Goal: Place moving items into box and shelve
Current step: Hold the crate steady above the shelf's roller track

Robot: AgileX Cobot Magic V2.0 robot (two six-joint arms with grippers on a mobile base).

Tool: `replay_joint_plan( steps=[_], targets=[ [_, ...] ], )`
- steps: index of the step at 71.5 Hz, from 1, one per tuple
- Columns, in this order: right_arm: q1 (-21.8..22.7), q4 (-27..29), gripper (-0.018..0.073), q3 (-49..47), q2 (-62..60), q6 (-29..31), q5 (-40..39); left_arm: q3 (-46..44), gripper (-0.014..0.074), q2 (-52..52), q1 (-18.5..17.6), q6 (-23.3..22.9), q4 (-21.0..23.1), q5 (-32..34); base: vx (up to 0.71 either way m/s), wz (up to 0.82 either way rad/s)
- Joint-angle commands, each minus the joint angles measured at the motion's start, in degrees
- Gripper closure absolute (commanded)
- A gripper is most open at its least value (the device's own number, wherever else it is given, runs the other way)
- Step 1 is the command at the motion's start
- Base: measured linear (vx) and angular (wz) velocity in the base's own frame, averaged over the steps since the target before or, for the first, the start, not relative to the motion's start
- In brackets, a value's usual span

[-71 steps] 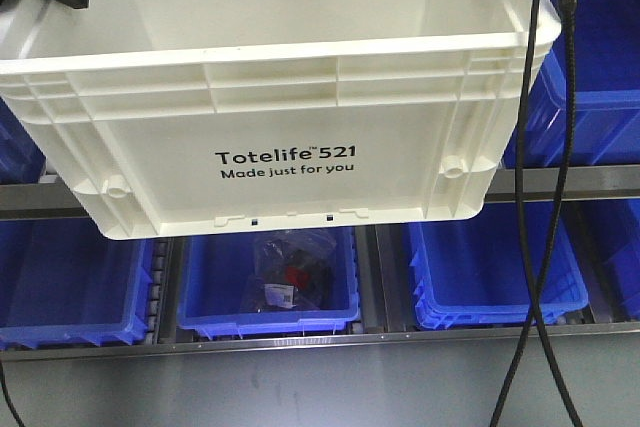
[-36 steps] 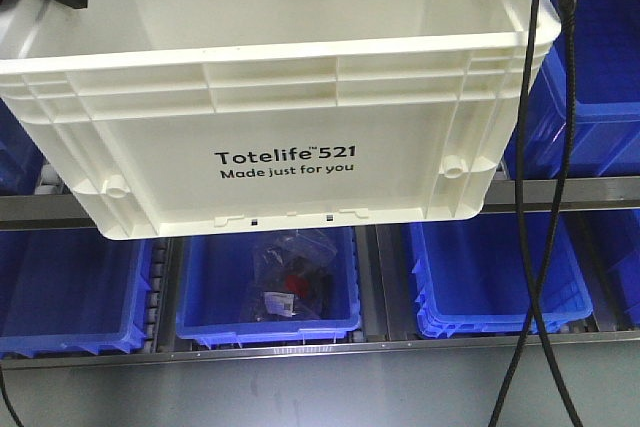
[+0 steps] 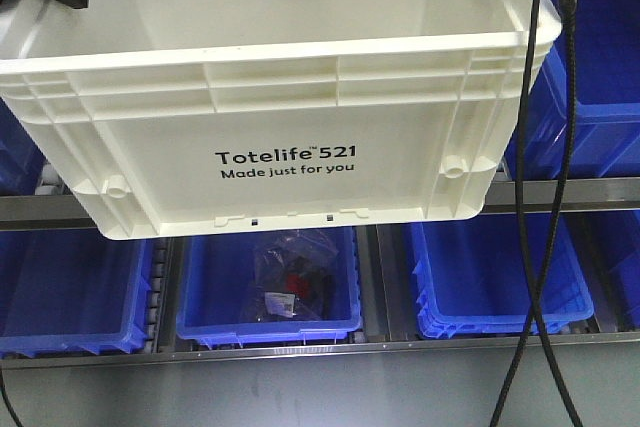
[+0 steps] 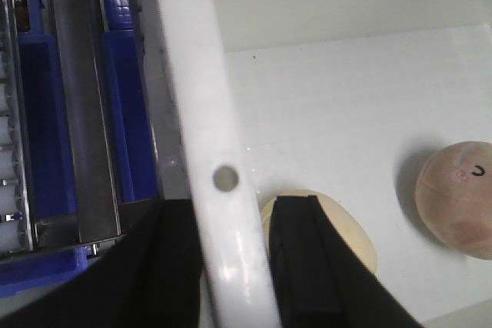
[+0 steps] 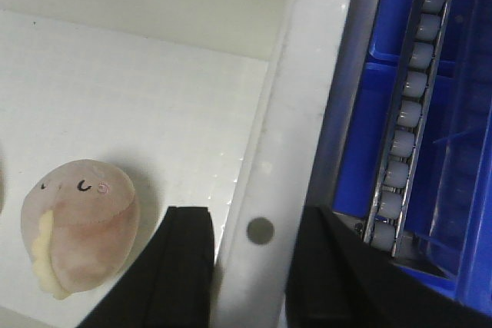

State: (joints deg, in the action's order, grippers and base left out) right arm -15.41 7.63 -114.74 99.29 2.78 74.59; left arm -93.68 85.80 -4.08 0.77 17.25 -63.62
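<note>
Held up in front of the shelves, the white crate (image 3: 280, 127) shows almost no change over the last second; its print sits at the same spot in the front view. What moved is the background. The grey shelf rail (image 3: 560, 190) to the crate's right now sits a little lower in view than a second ago, and the blue bins (image 3: 268, 287) beneath have slid down with it, most of that in the first half-second. My camera has crept upward slightly.
</note>
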Motion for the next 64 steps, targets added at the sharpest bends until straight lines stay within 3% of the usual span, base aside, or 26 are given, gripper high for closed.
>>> replay_joint_plan(
  steps=[1, 64],
  targets=[
    [-1.41, 9.25, 0.0570, -2.54, -3.76, 2.11, -4.31, -2.74, 0.0613, -2.93, -1.45, 0.50, 12.03, 7.07, 0.01, 0.02],
    [-1.41, 9.25, 0.0570, -2.54, -3.76, 2.11, -4.31, -2.74, 0.0613, -2.93, -1.45, 0.50, 12.03, 7.07, 0.01, 0.00]
  ],
)
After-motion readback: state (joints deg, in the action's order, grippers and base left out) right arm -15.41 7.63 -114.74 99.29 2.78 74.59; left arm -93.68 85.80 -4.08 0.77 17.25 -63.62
